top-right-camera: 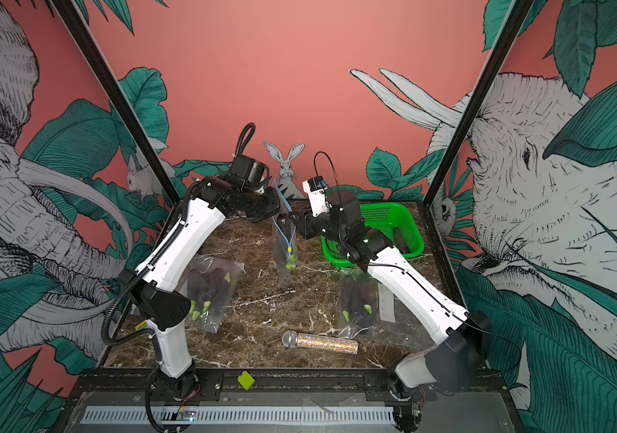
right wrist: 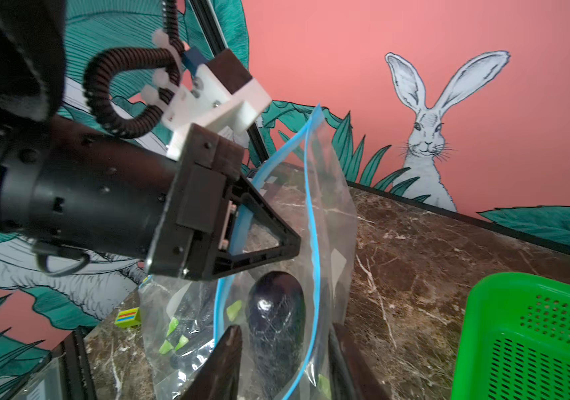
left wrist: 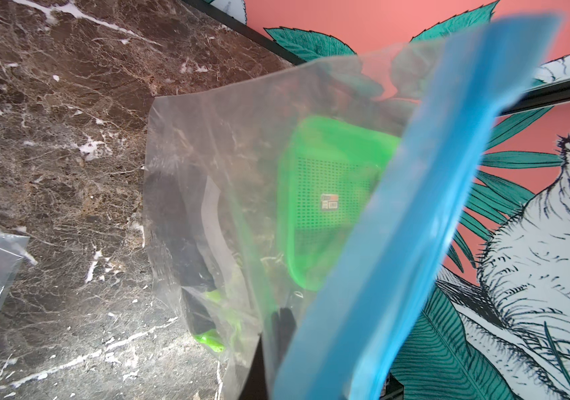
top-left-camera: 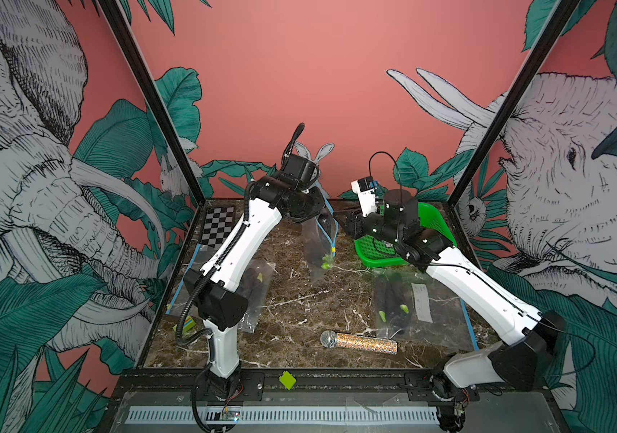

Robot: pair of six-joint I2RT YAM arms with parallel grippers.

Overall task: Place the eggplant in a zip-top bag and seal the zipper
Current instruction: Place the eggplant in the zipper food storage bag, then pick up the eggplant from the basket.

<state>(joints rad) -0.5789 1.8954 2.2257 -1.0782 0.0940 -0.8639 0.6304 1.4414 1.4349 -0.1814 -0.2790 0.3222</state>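
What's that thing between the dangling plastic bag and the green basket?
The right pincer, its jaws apart, pointing at the zip-top bag; the green basket sits behind it. It shows in both top views.

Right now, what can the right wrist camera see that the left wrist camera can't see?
Only the right wrist view shows the left end effector pinching the zip-top bag by its blue zipper edge, and a small striped block on the marble table. Only the left wrist view shows a little sticker on the floor of the green basket, seen through the plastic. Both show the held bag, the basket and the table.
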